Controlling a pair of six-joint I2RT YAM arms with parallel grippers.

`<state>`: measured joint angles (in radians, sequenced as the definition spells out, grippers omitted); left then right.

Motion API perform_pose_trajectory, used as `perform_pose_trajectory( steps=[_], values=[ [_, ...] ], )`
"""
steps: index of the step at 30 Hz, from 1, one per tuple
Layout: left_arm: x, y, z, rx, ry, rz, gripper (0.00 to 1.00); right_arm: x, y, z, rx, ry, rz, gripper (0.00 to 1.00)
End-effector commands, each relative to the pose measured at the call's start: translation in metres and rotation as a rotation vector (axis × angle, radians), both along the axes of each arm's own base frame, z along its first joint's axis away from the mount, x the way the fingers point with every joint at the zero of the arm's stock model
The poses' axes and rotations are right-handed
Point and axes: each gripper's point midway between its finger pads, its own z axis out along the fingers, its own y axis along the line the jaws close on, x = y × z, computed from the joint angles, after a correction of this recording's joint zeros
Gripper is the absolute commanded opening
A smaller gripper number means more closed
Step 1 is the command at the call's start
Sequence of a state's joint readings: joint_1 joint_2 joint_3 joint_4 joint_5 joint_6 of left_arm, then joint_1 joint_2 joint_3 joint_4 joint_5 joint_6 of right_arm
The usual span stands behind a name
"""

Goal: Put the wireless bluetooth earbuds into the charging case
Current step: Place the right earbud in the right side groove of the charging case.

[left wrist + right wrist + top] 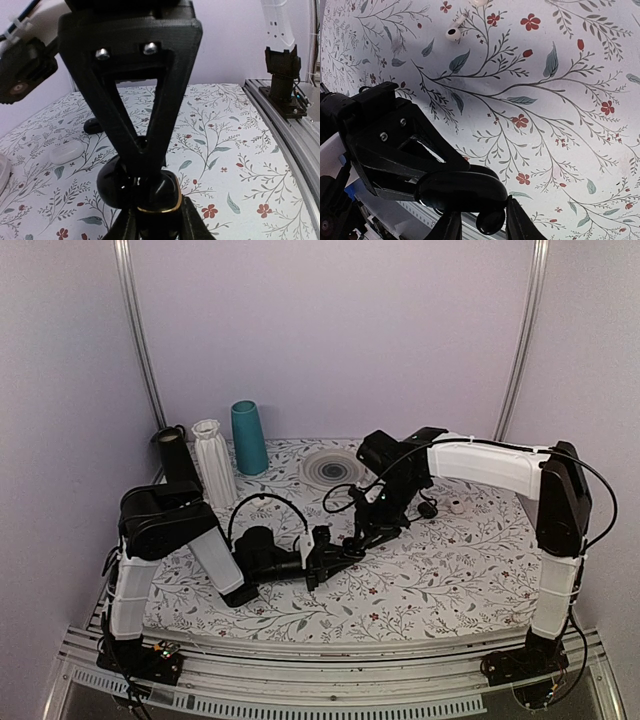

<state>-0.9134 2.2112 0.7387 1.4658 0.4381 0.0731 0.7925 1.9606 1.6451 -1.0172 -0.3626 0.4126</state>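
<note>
The charging case (172,192) is black with a gold rim, and its lid (112,180) is swung open to the left. My left gripper (157,227) is shut on the case and holds it near the middle of the floral cloth (318,562). My right gripper (350,545) comes down from above, and its converging fingers (150,150) reach into the open case. In the right wrist view my right gripper (482,220) is part open around a glossy black earbud (490,222), right against the case (460,190). A second black earbud is not visible.
A white oval case (67,152) and a black knob (95,125) lie on the cloth behind the case. A white earbud (454,32) lies loose. A white ribbed vase (213,460), a teal vase (248,437), a black cylinder (175,455) and a round disc (332,468) stand at the back.
</note>
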Motion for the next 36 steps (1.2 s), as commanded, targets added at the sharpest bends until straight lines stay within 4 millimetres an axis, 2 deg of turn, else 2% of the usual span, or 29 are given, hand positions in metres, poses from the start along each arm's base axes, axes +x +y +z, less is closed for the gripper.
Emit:
perform_pose_trajectory(
  steps=[1,18,30,36],
  values=[
    [-0.011,-0.003,0.024,-0.099,-0.048,-0.041,0.0,-0.003,0.02,0.028,0.109,-0.068,0.018,0.31],
    [-0.014,0.0,0.036,-0.15,-0.026,-0.049,0.0,-0.004,0.013,0.043,0.125,-0.132,-0.007,0.36],
    [-0.012,0.0,0.055,-0.2,-0.016,-0.053,0.0,-0.002,0.006,0.057,0.133,-0.195,-0.028,0.36],
    [-0.012,0.008,0.067,-0.241,0.011,-0.058,0.0,0.004,-0.005,0.07,0.137,-0.278,-0.071,0.35]
  ],
)
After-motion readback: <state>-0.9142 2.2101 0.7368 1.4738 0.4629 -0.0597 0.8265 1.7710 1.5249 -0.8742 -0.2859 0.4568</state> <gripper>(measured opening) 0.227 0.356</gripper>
